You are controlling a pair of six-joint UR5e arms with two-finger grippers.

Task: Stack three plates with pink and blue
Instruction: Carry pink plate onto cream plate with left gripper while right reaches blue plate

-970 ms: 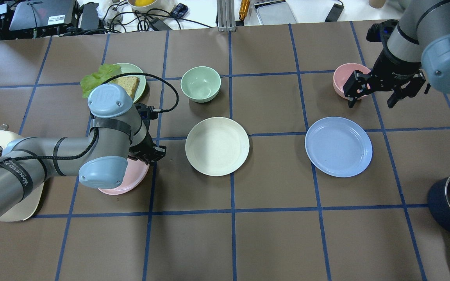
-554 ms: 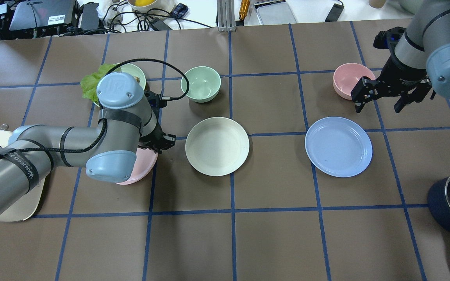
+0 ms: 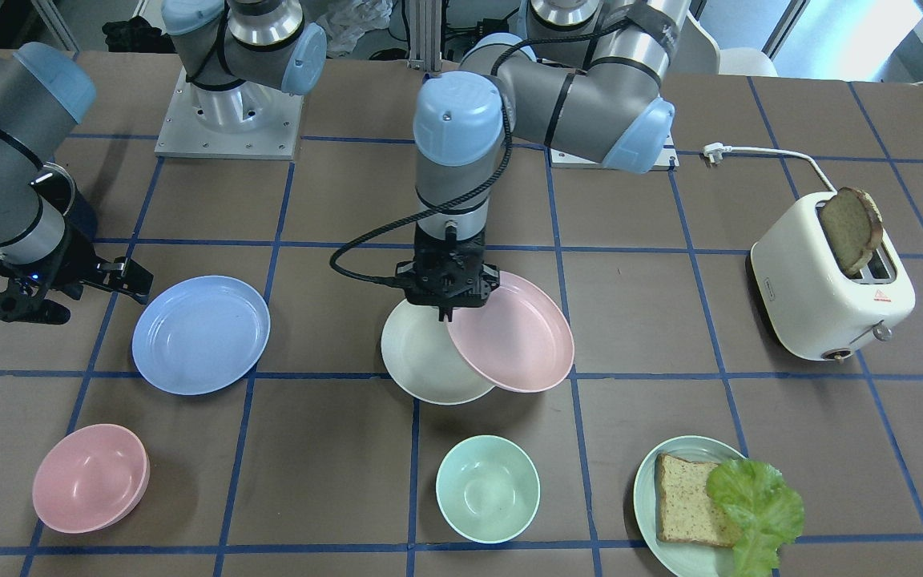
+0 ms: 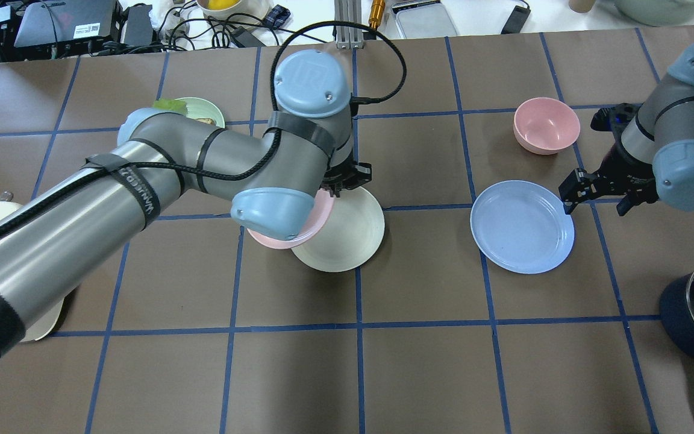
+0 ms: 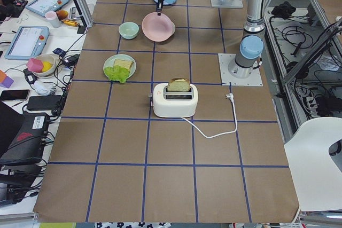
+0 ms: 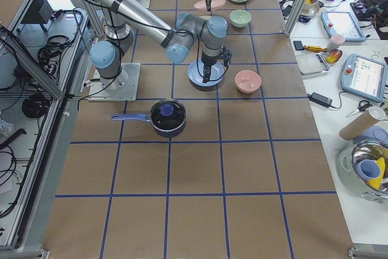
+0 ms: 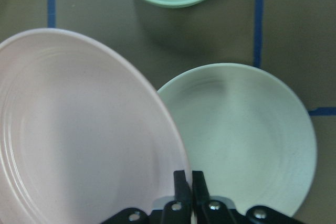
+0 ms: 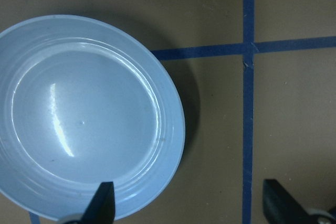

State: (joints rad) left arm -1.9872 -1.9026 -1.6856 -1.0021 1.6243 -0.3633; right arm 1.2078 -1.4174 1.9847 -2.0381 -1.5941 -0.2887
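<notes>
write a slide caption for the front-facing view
Left end effector holds pink plate partly over cream plate; right end effector open by blue plate.

A large table [image 4: 419,374] is covered with a matte brown sheet and divided into squares by blue tape lines [image 4: 359,325], and it is lit evenly from above, so that only soft shadows are cast. Along its far edge a white bench [image 4: 479,18] is set, strewn with black cables [image 4: 202,30] and devices, and an aluminium post [image 4: 347,24] is fixed where the two meet. Beyond the opposite long side, a grey floor [image 5: 299,126] and a white chair [image 5: 320,153] are seen.
</notes>
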